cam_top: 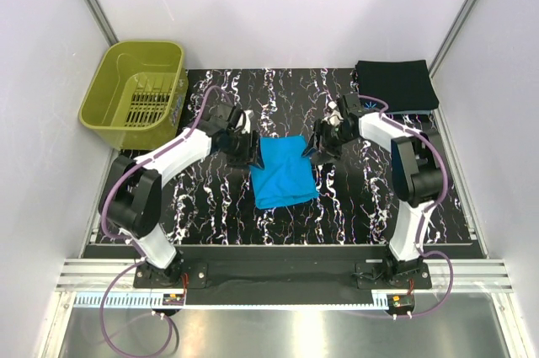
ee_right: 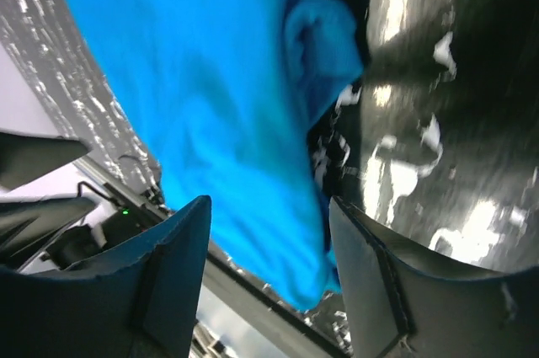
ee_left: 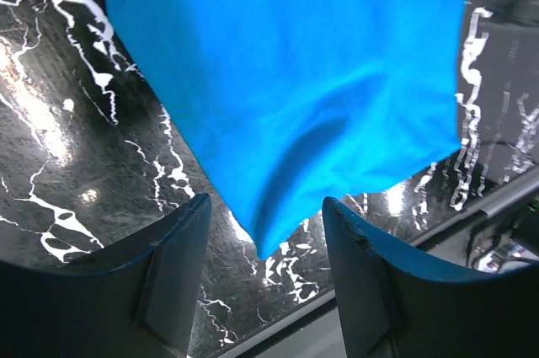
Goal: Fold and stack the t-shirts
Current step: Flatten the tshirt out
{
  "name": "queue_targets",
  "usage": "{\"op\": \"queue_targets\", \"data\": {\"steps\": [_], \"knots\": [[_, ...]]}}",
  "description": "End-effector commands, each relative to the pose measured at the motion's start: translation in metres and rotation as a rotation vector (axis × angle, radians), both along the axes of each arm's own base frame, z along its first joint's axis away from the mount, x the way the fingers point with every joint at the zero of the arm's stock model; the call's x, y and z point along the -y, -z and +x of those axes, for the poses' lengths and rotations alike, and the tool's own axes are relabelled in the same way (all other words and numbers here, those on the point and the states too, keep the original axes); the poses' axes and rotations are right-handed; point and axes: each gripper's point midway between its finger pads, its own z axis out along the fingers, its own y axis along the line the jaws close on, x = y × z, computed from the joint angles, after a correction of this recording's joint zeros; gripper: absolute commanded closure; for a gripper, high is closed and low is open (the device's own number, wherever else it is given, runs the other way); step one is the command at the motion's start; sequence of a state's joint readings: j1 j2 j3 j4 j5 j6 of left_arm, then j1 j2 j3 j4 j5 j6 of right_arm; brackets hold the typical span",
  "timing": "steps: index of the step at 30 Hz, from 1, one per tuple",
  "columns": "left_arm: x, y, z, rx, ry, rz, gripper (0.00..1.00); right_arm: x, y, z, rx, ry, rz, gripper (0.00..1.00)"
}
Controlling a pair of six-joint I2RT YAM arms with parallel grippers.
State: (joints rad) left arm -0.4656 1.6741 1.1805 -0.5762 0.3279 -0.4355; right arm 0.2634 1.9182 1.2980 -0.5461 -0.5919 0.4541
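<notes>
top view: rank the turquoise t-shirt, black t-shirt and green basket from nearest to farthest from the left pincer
1. turquoise t-shirt: mid-table, right beside the left pincer
2. olive-green basket: back left corner
3. black t-shirt: folded at the back right, on the far side of the table

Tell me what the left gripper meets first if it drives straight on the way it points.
Most likely the folded turquoise-blue cloth t-shirt: its corner lies just ahead of the left gripper, on the black marbled table. Depth is unclear.
</notes>
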Motion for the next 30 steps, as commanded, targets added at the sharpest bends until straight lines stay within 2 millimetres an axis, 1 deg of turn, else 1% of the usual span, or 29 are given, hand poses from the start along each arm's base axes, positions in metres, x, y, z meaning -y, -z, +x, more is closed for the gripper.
{"op": "queue_targets", "data": {"steps": [1,2,3,4,5,6,7,8,10,11,12,14,15,16,17,18,19,20,21,22,23,24,26,27,28,29,30], "knots": [[0.017,-0.053,0.019,0.133,0.039,-0.125,0.41,-0.005,0.000,0.020,0.096,-0.080,-0.002,0.35],[0.016,-0.054,0.020,0.136,0.032,-0.128,0.41,-0.008,-0.001,0.025,0.114,-0.101,0.009,0.39],[0.015,-0.056,0.021,0.132,0.027,-0.137,0.41,-0.010,0.003,0.026,0.106,-0.108,0.022,0.44],[0.014,-0.056,0.020,0.122,0.017,-0.145,0.41,-0.017,-0.001,0.027,0.112,-0.125,0.063,0.45],[0.011,-0.055,0.019,0.112,0.009,-0.150,0.41,-0.020,-0.001,0.029,0.114,-0.123,0.078,0.45],[0.008,-0.054,0.020,0.104,0.001,-0.157,0.41,-0.023,0.001,0.029,0.108,-0.129,0.087,0.50],[0.006,-0.053,0.017,0.097,-0.005,-0.160,0.41,-0.026,0.000,0.030,0.112,-0.133,0.105,0.57],[0.004,-0.053,0.016,0.097,-0.009,-0.161,0.41,-0.027,0.000,0.030,0.101,-0.124,0.112,0.61],[-0.003,-0.054,0.015,0.096,-0.024,-0.161,0.41,-0.030,0.001,0.029,0.092,-0.124,0.128,0.64],[-0.006,-0.056,0.013,0.105,-0.031,-0.161,0.41,-0.029,0.002,0.027,0.086,-0.120,0.128,0.67],[-0.010,-0.057,0.015,0.111,-0.044,-0.158,0.42,-0.028,0.000,0.027,0.092,-0.118,0.127,0.76],[-0.016,-0.064,0.012,0.127,-0.060,-0.161,0.42,-0.024,0.000,0.026,0.087,-0.090,0.096,0.83],[-0.019,-0.066,0.013,0.135,-0.074,-0.155,0.43,-0.019,-0.011,0.027,0.105,-0.070,0.072,0.89],[-0.021,-0.073,0.010,0.148,-0.080,-0.158,0.44,-0.003,-0.011,0.021,0.066,-0.023,-0.022,1.00],[-0.023,-0.077,0.009,0.154,-0.086,-0.157,0.44,0.005,-0.022,0.019,0.066,0.006,-0.057,1.00],[-0.025,-0.080,0.008,0.164,-0.097,-0.153,0.44,0.013,-0.048,0.016,0.113,0.027,-0.084,1.00],[-0.027,-0.083,0.006,0.172,-0.103,-0.152,0.44,0.027,-0.055,0.004,0.094,0.052,-0.158,1.00],[-0.029,-0.090,0.003,0.188,-0.114,-0.160,0.46,0.033,-0.069,0.000,0.111,0.067,-0.184,1.00],[-0.031,-0.092,0.003,0.200,-0.126,-0.157,0.48,0.040,-0.093,-0.008,0.154,0.078,-0.197,1.00],[-0.034,-0.098,-0.001,0.212,-0.140,-0.165,0.49,0.049,-0.105,-0.019,0.141,0.090,-0.236,1.00],[-0.035,-0.100,-0.003,0.218,-0.146,-0.167,0.51,0.052,-0.115,-0.025,0.147,0.093,-0.246,1.00],[-0.037,-0.103,-0.004,0.229,-0.155,-0.167,0.51,0.055,-0.134,-0.032,0.187,0.099,-0.235,1.00],[-0.042,-0.112,-0.008,0.249,-0.175,-0.175,0.51,0.054,-0.153,-0.045,0.201,0.105,-0.212,1.00],[-0.045,-0.114,-0.008,0.260,-0.192,-0.168,0.51,0.048,-0.165,-0.052,0.231,0.092,-0.185,1.00],[-0.048,-0.120,-0.012,0.274,-0.203,-0.170,0.50,0.037,-0.176,-0.056,0.241,0.060,-0.125,1.00],[-0.053,-0.123,-0.013,0.287,-0.223,-0.157,0.50,0.014,-0.184,-0.064,0.256,0.004,-0.066,1.00],[-0.056,-0.127,-0.012,0.304,-0.234,-0.157,0.50,0.014,-0.185,-0.063,0.251,0.009,-0.063,1.00]]}}
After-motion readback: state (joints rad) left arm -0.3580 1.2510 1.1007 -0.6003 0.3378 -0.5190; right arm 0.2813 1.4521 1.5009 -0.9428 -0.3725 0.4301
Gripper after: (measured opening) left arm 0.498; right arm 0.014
